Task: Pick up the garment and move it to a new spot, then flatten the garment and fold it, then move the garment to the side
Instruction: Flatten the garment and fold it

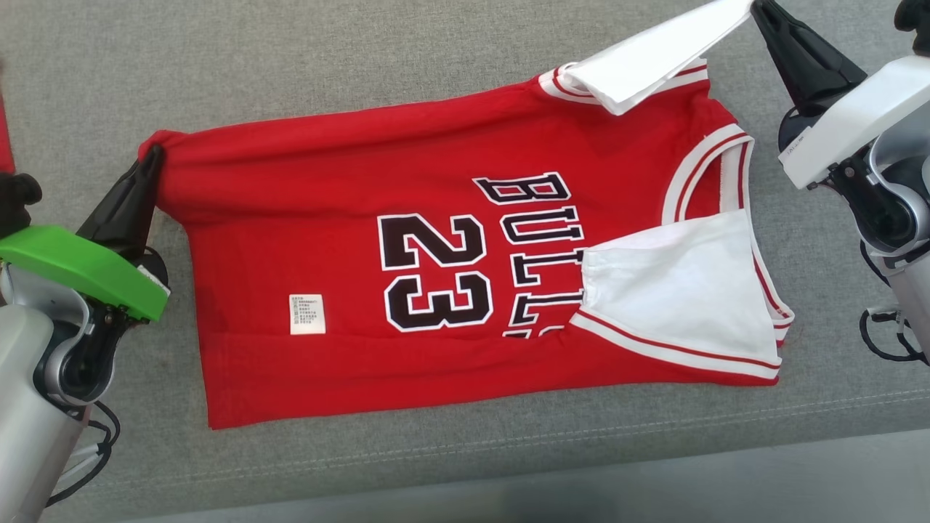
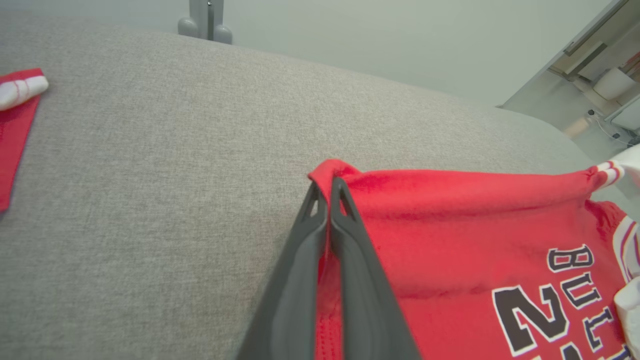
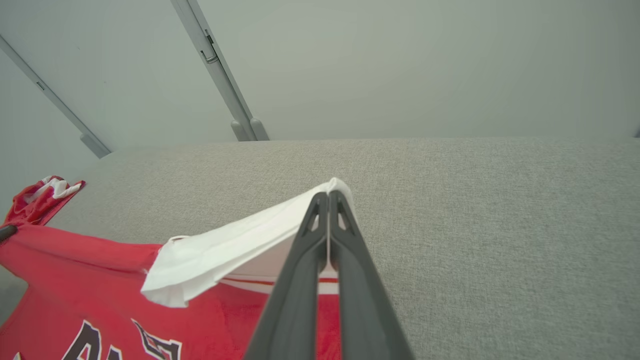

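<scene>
The garment (image 1: 450, 261) is a red basketball jersey with black "BULLS 23" lettering and white sleeves, lying sideways on the grey cushioned surface (image 1: 290, 65). My left gripper (image 1: 152, 156) is shut on the jersey's far hem corner at the left; the left wrist view shows red cloth pinched between the fingers (image 2: 327, 186). My right gripper (image 1: 755, 6) is shut on the tip of the white sleeve (image 1: 654, 58) at the top right, lifting it off the surface. The right wrist view shows that sleeve (image 3: 235, 250) stretched from the closed fingertips (image 3: 328, 197). The near sleeve (image 1: 683, 290) lies flat.
Another red and white cloth piece (image 2: 17, 110) lies on the cushion to the left, also seen as a red and white bundle (image 3: 42, 197) in the right wrist view. The cushion's front edge (image 1: 508, 465) runs along the bottom. Metal frame legs (image 3: 245, 127) stand behind.
</scene>
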{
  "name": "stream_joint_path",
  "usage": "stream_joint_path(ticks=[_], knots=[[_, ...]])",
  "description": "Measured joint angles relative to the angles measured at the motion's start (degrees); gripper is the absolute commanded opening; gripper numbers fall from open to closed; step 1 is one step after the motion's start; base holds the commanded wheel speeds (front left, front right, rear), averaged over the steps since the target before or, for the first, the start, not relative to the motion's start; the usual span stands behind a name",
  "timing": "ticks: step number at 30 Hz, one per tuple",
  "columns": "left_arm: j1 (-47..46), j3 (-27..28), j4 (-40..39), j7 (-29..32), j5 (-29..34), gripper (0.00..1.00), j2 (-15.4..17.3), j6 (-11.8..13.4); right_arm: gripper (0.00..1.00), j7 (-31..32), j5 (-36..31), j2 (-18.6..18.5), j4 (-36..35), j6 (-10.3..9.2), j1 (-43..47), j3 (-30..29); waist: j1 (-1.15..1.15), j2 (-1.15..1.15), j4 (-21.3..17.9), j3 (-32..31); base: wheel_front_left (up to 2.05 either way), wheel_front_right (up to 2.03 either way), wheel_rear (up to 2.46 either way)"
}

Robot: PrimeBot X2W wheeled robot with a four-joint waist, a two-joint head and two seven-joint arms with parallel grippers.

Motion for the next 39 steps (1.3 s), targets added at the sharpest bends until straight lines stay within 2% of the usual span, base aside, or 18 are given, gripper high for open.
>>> stream_joint_path(ticks=[5, 12, 17, 23, 33, 39], knots=[[-0.8, -0.5, -0.2, -0.6, 0.8, 0.0, 0.1, 0.0, 0.0, 0.1, 0.0, 0.0, -0.6, -0.43, 0.0, -0.2, 0.0, 0.0, 0.0, 0.5, 0.0, 0.0, 0.0], [-2.3, -2.3, -0.6, -1.7, 4.9, 0.0, 1.7, 0.0, 0.0, 0.7, 0.5, -0.2, -1.2, -0.44, 0.0, -0.2, 0.0, 0.0, 0.1, 0.7, 0.0, 0.0, 0.0], [-3.4, -4.7, -0.7, -2.5, 11.0, 0.0, 3.2, 0.0, 0.0, 0.7, 0.5, -0.2, -1.5, -0.51, 0.0, -0.1, 0.0, 0.0, -0.1, 0.7, 0.0, 0.0, 0.0], [-3.4, -5.6, -0.6, -3.1, 11.5, 0.0, 3.3, 0.0, 0.0, 0.7, 0.5, -0.3, -2.0, -0.67, 0.8, -0.1, 0.0, 0.0, -0.3, 0.5, 0.0, 0.0, 0.0], [-1.7, -3.2, 0.2, -3.5, 11.5, 0.0, 2.0, 0.0, 0.0, 0.5, 2.1, -0.1, -3.6, -0.92, 4.5, -0.2, 0.0, 0.0, -0.3, -0.5, 0.0, 0.0, 0.0], [-0.3, 0.6, -1.2, -3.5, 13.6, 0.0, 0.7, 0.0, 0.0, -0.6, 3.1, 0.4, -5.4, -1.38, 7.3, -0.6, 0.0, 0.0, -0.2, -0.8, 0.0, 0.0, 0.0]])
